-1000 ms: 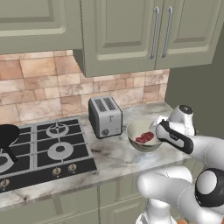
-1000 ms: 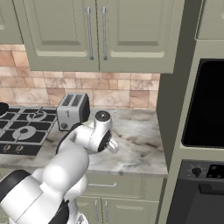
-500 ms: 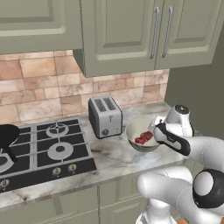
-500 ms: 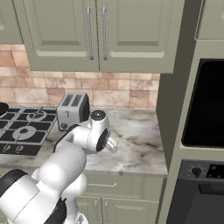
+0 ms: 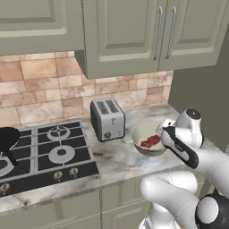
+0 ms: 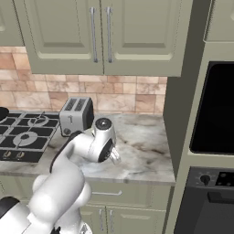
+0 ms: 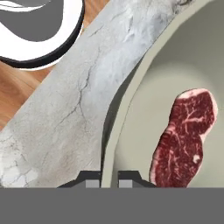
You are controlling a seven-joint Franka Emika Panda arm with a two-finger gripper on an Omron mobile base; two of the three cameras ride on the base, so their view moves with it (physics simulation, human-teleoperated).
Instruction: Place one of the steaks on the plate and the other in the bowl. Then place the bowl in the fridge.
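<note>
Arm has shifted slightly together with the bowl (image 5: 149, 137) over the last second, and the fingers (image 7: 109, 178) have narrowed onto its near rim; bowl itself has moved a little to the right.

Hand view: the two tips straddle the bowl's pale rim, one outside over the marble, one inside the wall; gap is small, so they look clamped on the rim, though actual contact sits at the frame edge and can't be confirmed.

Steak (image 7: 183, 138), the red marbled one, lies flat inside the bowl, just beside the inner tip, not touching it; bowl sits right of the toaster (image 5: 107, 118), well apart from the hob (image 5: 44, 154). Part of the robot's own body shows at the top left of the hand view.

Step in hand, by judgement: secure the bowl for the carry to the fridge. To do it well: finish the squeeze before lifting; lift straight up and keep the bowl level, since a one-sided rim grip lets it tip and the steak slide; move slowly.
</note>
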